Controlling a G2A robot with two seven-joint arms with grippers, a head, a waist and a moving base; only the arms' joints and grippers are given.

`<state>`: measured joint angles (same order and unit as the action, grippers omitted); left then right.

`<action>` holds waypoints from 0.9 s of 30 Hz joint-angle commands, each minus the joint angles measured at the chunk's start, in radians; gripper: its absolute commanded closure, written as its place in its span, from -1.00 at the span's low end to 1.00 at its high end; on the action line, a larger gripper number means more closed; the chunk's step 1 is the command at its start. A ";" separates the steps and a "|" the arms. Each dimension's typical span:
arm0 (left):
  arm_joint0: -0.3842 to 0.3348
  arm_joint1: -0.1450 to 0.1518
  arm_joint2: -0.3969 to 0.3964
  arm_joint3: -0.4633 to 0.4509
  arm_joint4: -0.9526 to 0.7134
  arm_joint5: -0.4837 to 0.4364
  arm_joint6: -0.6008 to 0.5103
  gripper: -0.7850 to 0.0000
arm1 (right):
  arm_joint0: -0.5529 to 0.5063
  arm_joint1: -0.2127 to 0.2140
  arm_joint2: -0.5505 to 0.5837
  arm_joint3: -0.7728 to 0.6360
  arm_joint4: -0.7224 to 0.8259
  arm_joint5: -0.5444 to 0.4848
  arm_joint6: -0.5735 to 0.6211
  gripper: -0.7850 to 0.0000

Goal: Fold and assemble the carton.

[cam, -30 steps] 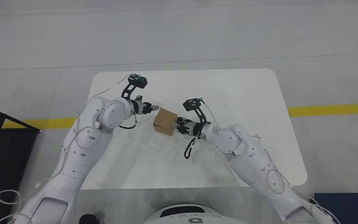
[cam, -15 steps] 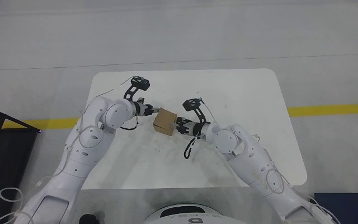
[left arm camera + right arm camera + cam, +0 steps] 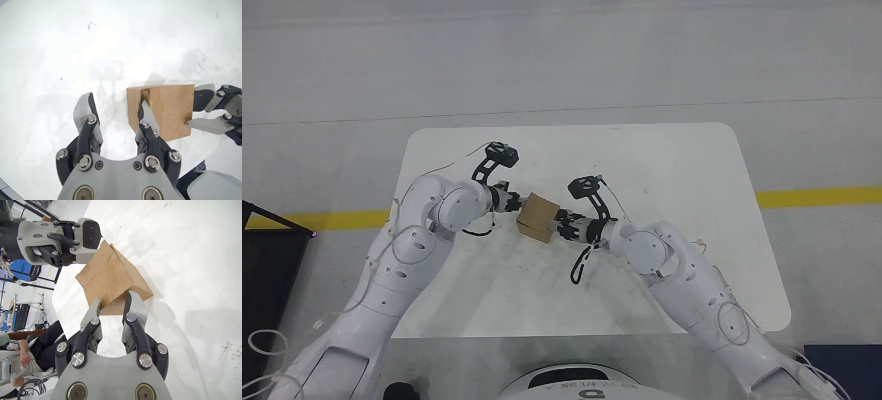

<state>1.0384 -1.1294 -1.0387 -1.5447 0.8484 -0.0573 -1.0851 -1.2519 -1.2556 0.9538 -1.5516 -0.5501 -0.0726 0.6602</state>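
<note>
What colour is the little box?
Plain brown, like cardboard. The carton shows best in the right wrist view.

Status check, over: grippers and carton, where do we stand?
Left gripper open, one finger pressed into carton's side seam. Right gripper shut on carton's opposite edge. Carton tilted, between the two grippers.
</note>
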 commanded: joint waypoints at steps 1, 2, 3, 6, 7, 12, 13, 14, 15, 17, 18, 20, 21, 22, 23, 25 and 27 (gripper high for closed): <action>0.000 0.001 -0.004 -0.002 0.008 0.004 0.005 -0.25 | 0.000 0.000 0.000 0.000 -0.002 0.002 0.000 0.37; 0.001 0.001 -0.006 -0.002 0.013 0.005 0.007 -0.24 | 0.000 0.000 0.000 -0.001 -0.001 0.003 -0.002 0.37; 0.002 0.002 -0.008 -0.003 0.015 0.006 0.008 -0.23 | -0.001 0.000 0.000 -0.001 -0.001 0.003 -0.002 0.37; 0.005 0.003 -0.015 -0.003 0.019 0.005 0.010 -0.22 | -0.001 0.000 0.001 -0.002 -0.002 0.003 -0.003 0.36; 0.006 0.004 -0.018 -0.002 0.020 0.007 0.009 -0.22 | -0.001 0.001 0.001 -0.003 -0.002 0.002 -0.003 0.36; 0.007 0.006 -0.031 0.001 0.024 0.006 0.012 -0.24 | -0.002 0.001 0.002 -0.004 -0.003 0.002 -0.002 0.36; 0.007 0.007 -0.035 0.000 0.022 0.008 0.014 -0.25 | -0.002 0.001 0.002 -0.004 -0.002 0.002 -0.002 0.36; 0.007 0.007 -0.039 0.000 0.020 0.009 0.016 -0.28 | -0.002 0.001 0.002 -0.005 -0.003 0.002 -0.002 0.35; 0.007 0.007 -0.044 -0.004 0.014 0.010 0.018 -0.31 | -0.003 0.001 0.002 -0.006 -0.002 0.003 -0.003 0.34; 0.008 0.008 -0.052 -0.012 -0.001 0.009 0.023 -0.38 | -0.004 0.002 0.003 -0.007 -0.004 0.002 -0.005 0.33; 0.009 0.008 -0.055 -0.017 -0.006 0.006 0.024 -0.45 | -0.005 0.002 0.003 -0.008 -0.004 0.002 -0.005 0.32; 0.012 0.009 -0.061 -0.025 -0.016 0.004 0.024 -0.60 | -0.005 0.002 0.003 -0.009 -0.004 0.003 -0.005 0.32; 0.014 0.009 -0.063 -0.029 -0.020 0.003 0.024 -0.63 | -0.006 0.002 0.003 -0.010 -0.004 0.003 -0.005 0.32; 0.016 0.010 -0.065 -0.033 -0.023 0.000 0.025 -0.65 | -0.006 0.002 0.004 -0.010 -0.004 0.003 -0.004 0.33; 0.018 0.010 -0.066 -0.036 -0.024 -0.002 0.026 -0.65 | -0.006 0.002 0.004 -0.011 -0.004 0.003 -0.004 0.33; 0.023 0.010 -0.064 -0.041 -0.030 -0.009 0.028 -0.67 | -0.007 0.003 0.004 -0.011 -0.004 0.003 -0.004 0.33; 0.030 0.010 -0.052 -0.044 -0.021 -0.022 0.021 -0.65 | -0.007 0.003 0.004 -0.012 -0.005 0.002 -0.002 0.33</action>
<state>1.0645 -1.1194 -1.0994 -1.5877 0.8195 -0.0712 -1.0590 -1.2589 -1.2528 0.9580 -1.5632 -0.5546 -0.0699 0.6566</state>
